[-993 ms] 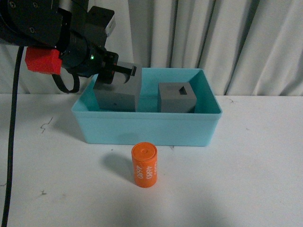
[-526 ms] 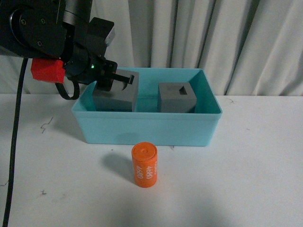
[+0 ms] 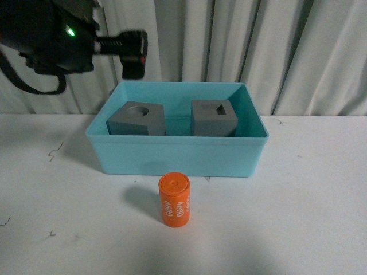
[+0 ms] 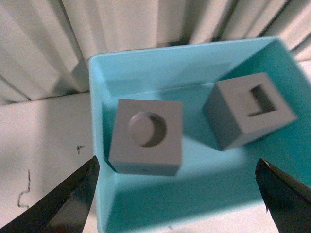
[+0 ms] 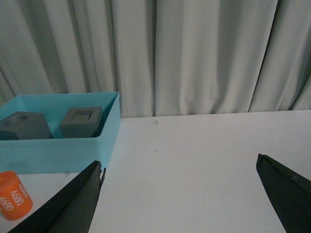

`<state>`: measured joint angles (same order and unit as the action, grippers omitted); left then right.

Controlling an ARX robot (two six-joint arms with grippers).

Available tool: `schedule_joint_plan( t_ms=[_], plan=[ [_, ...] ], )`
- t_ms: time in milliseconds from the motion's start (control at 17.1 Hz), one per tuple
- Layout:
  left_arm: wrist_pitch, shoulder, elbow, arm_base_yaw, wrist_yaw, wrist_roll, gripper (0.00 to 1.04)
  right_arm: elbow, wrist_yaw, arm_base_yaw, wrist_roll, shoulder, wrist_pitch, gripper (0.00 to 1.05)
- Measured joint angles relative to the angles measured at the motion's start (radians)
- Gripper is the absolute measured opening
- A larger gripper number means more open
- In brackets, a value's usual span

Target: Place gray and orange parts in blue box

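Observation:
The light turquoise box [image 3: 178, 154] stands at the table's middle back. Inside it lie the gray cube with a round recess [image 3: 136, 120] on the left and the gray cube with a rectangular recess [image 3: 213, 118] on the right. Both show in the left wrist view, round [image 4: 146, 136] and rectangular [image 4: 250, 109]. The orange cylinder [image 3: 174, 200] with white lettering stands upright on the table in front of the box. My left gripper [image 3: 133, 54] is open and empty, raised above the box's back left corner. My right gripper [image 5: 180, 194] is open and empty over bare table, right of the box.
The white table [image 3: 298, 217] carries the box. A pale pleated curtain [image 3: 275, 51] hangs close behind the box. The left arm's dark body [image 3: 46, 34] fills the upper left of the front view. The cylinder also shows in the right wrist view [image 5: 13, 195].
My left gripper let go of the round-recess cube, which now rests in the box. The gripper rose up and back, away from the cube.

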<state>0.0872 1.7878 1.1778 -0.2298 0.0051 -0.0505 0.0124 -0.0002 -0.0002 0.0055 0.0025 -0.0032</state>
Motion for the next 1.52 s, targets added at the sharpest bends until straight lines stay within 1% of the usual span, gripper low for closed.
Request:
schedule_joint_plan(
  t_ms=[58, 117, 234, 292, 351, 467, 526, 584, 643, 701, 760, 818, 935, 1110, 1519],
  plan=[
    [-0.048, -0.141, -0.092, 0.003, 0.053, -0.055, 0.98, 0.0, 0.0, 0.0, 0.0, 0.0, 0.0, 0.98],
    [-0.095, -0.313, -0.23, 0.005, 0.102, -0.12, 0.98, 0.0, 0.0, 0.0, 0.0, 0.0, 0.0, 0.98],
    [-0.174, -0.518, -0.41, 0.008, 0.129, -0.184, 0.98, 0.0, 0.0, 0.0, 0.0, 0.0, 0.0, 0.98],
    [-0.239, -0.679, -0.553, 0.024, 0.125, -0.217, 0.98, 0.0, 0.0, 0.0, 0.0, 0.0, 0.0, 0.98],
    [-0.339, -0.85, -0.685, 0.064, 0.118, -0.264, 0.98, 0.0, 0.0, 0.0, 0.0, 0.0, 0.0, 0.98],
    [-0.579, -1.149, -0.856, 0.127, 0.058, -0.335, 0.98, 0.0, 0.0, 0.0, 0.0, 0.0, 0.0, 0.98],
    [-0.698, -1.299, -0.906, 0.174, 0.077, -0.361, 0.98, 0.0, 0.0, 0.0, 0.0, 0.0, 0.0, 0.98],
    [-0.706, -1.39, -0.905, 0.242, 0.088, -0.371, 0.98, 0.0, 0.0, 0.0, 0.0, 0.0, 0.0, 0.98],
    [-0.436, -1.504, -0.973, 0.252, 0.016, -0.318, 0.9, 0.0, 0.0, 0.0, 0.0, 0.0, 0.0, 0.98],
    [-0.249, -1.685, -1.074, 0.23, 0.005, -0.187, 0.77, 0.0, 0.003, -0.001, 0.0, 0.001, -0.002, 0.98],
    [-0.164, -1.735, -1.113, 0.224, 0.003, -0.114, 0.68, 0.0, 0.003, 0.0, 0.0, 0.001, -0.002, 0.98],
    [-0.097, -1.735, -1.118, 0.232, -0.006, -0.041, 0.55, 0.0, 0.0, 0.0, 0.0, 0.001, 0.0, 0.98],
    [-0.093, -1.741, -1.122, 0.231, -0.005, 0.011, 0.35, 0.0, 0.0, 0.0, 0.0, 0.001, 0.0, 0.98],
    [-0.098, -1.78, -1.167, 0.23, -0.007, 0.031, 0.02, 0.0, 0.001, 0.0, 0.0, 0.001, 0.0, 0.98],
    [-0.092, -1.781, -1.167, 0.23, -0.006, 0.035, 0.02, 0.0, 0.0, 0.0, 0.0, 0.001, 0.0, 0.98]
  ],
)
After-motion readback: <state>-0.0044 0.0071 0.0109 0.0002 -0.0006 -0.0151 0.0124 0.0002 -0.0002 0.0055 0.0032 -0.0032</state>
